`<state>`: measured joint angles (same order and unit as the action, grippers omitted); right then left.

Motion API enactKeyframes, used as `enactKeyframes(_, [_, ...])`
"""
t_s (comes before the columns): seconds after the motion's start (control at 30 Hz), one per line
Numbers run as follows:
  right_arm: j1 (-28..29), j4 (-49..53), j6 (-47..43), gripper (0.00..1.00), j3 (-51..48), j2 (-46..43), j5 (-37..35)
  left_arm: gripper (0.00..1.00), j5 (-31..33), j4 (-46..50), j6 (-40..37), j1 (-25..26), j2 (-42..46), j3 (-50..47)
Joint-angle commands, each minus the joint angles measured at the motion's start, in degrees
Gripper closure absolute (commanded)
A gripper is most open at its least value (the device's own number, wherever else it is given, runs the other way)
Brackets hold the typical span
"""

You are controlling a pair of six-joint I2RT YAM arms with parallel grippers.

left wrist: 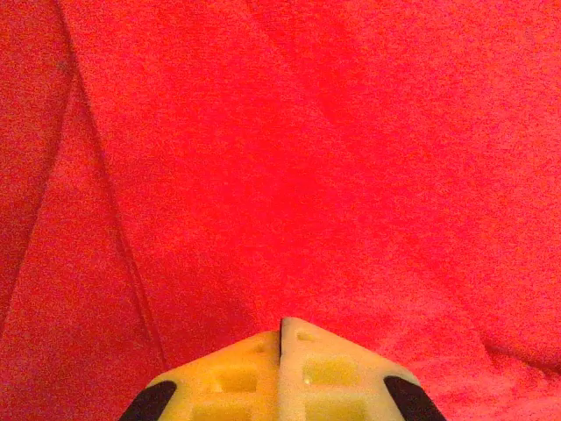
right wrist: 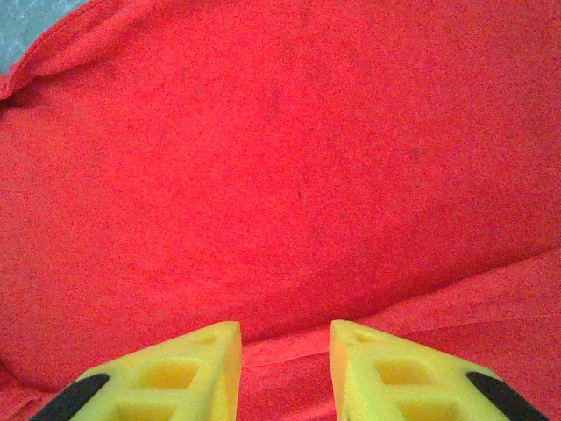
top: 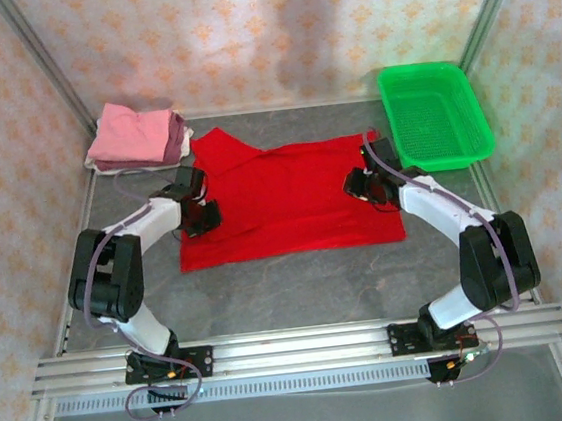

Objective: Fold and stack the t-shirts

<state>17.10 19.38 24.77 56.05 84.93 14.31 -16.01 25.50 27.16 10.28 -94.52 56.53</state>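
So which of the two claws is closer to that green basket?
Right. The right gripper hangs over the shirt edge nearest the basket, just short of it; the left gripper is at the opposite edge, by the folded pile.

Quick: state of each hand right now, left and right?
Left hand: closed, tips against the plain bright red cloth t-shirt; whether cloth is pinched cannot be told.
Right hand: open, over a fold of that shirt.

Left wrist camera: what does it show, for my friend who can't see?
The left claw, its two yellow fingers shut tight together, sits at the bottom edge over a bright red t-shirt. Soft creases run across the cloth.
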Motion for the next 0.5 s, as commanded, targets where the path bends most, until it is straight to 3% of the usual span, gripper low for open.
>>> enactKeyframes(0.0, [0.06,-0.85,-0.93,0.67,1.63,0.15,-2.05,0.77,3.86,2.77,1.93,0.33,6.02,-2.65])
enactKeyframes(0.13, [0.08,-0.98,-1.29,0.67,1.39,0.69,-2.4,0.61,5.02,1.89,3.12,0.56,8.7,-6.8])
enactKeyframes(0.4, [0.07,-1.51,-1.02,0.67,1.88,2.09,-1.65,0.63,3.96,-1.45,3.16,1.48,3.67,-7.72])
enactKeyframes(0.47, [0.11,-1.45,-1.0,0.67,1.88,2.09,-1.8,0.68,3.63,-2.16,3.1,1.76,2.22,-7.41])
